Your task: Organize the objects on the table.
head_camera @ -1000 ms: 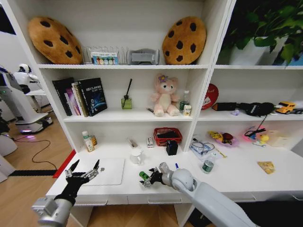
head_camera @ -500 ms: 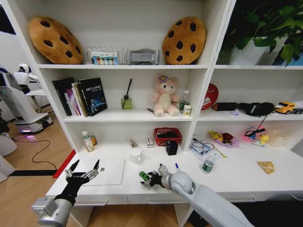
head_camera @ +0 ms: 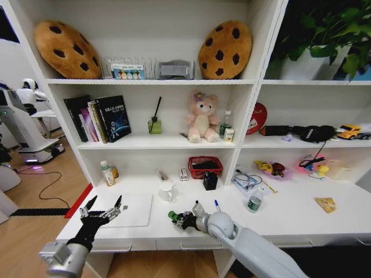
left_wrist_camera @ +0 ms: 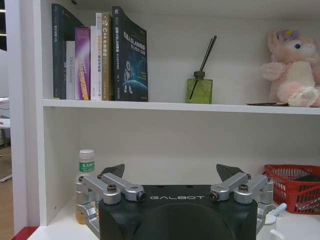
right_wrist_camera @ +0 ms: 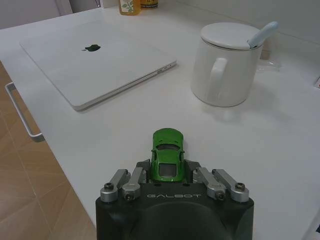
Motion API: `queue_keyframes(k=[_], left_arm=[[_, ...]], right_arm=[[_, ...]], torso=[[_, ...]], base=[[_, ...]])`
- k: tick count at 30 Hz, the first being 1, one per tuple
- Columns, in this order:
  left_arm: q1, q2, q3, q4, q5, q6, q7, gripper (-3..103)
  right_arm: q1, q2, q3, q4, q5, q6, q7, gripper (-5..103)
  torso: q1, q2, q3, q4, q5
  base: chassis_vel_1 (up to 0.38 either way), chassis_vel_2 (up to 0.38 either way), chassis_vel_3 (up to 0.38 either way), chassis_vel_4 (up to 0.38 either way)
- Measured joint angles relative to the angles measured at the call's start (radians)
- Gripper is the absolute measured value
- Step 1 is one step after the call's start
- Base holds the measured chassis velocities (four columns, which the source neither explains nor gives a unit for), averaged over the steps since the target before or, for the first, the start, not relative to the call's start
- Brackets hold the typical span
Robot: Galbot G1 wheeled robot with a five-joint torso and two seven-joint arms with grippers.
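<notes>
We judge the tidying barely begun. The long white desk with its smooth top (head_camera: 290,217) carries most of its clutter where it lies. The flat silver laptop, lid closed (head_camera: 128,209), sits near the front left edge. Between it and the middle stands the white lidded cup with a spoon handle poking out (head_camera: 167,191). Farther right stand the small clear bottle with a green label (head_camera: 254,200) and, well apart toward the right end, the flat yellowish piece (head_camera: 326,204). A blue pen (head_camera: 217,205) lies just beside the right arm.

One item is in hand: the tiny glossy green toy car (right_wrist_camera: 167,155). In the right wrist view it sits lengthwise between the fingers of the right gripper (right_wrist_camera: 168,176), nose pointing out toward the cup, jaws closed against its sides. We cannot tell whether its wheels touch the desk or hang just above. In the head view the gripper is low over the front strip of the desk, between laptop and pen. Where the car belongs is not evident; everything else awaits sorting.

The left gripper (head_camera: 103,209) hovers over the left end of the laptop, forearm rising from below the desk edge, fingers spread wide and holding nothing.
</notes>
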Motion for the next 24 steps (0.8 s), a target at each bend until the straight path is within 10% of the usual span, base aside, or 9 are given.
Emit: queue_keyframes(k=[24], left_arm=[[0.0,0.0,0.0,0.0,0.0,0.0,0.0,100]], right_arm=[[0.106,0.007,0.226,0.206,0.048,0.144,0.0,35]], torso=[[0.0,0.0,0.0,-0.0003,-0.0004]], base=[[0.0,0.0,0.0,0.0]])
